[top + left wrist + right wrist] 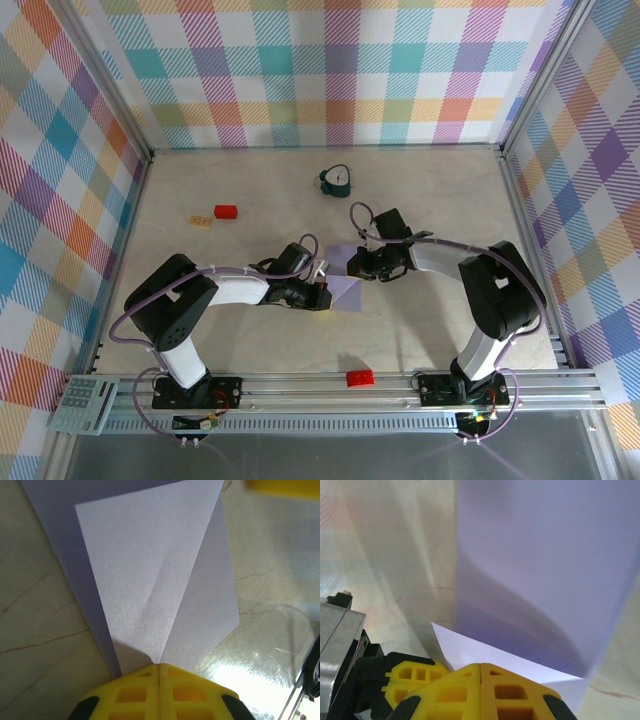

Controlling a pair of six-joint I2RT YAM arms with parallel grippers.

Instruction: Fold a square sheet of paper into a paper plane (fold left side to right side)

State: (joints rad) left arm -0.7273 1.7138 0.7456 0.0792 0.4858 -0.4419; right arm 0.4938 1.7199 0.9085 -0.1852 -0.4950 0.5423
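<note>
The square sheet of paper (347, 289) lies mid-table, pale lavender and partly folded. In the left wrist view a lighter triangular flap of the paper (145, 580) lies over it and narrows to a point at my left gripper (158, 666). That gripper is shut, its yellow tips pressed together on the paper's near corner. My right gripper (480, 665) is shut too, and holds a pale raised flap of the sheet (540, 555), which curves up beyond it. The two grippers (322, 291) (353, 266) meet over the sheet. No finished paper plane is in view.
A dark teal clock-like object (337, 180) stands at the back. A red block (225, 211) and a tan block (201, 219) lie at the left. Another red block (359, 377) sits by the front rail (300, 385). A grey keypad (85, 403) lies at the near left corner.
</note>
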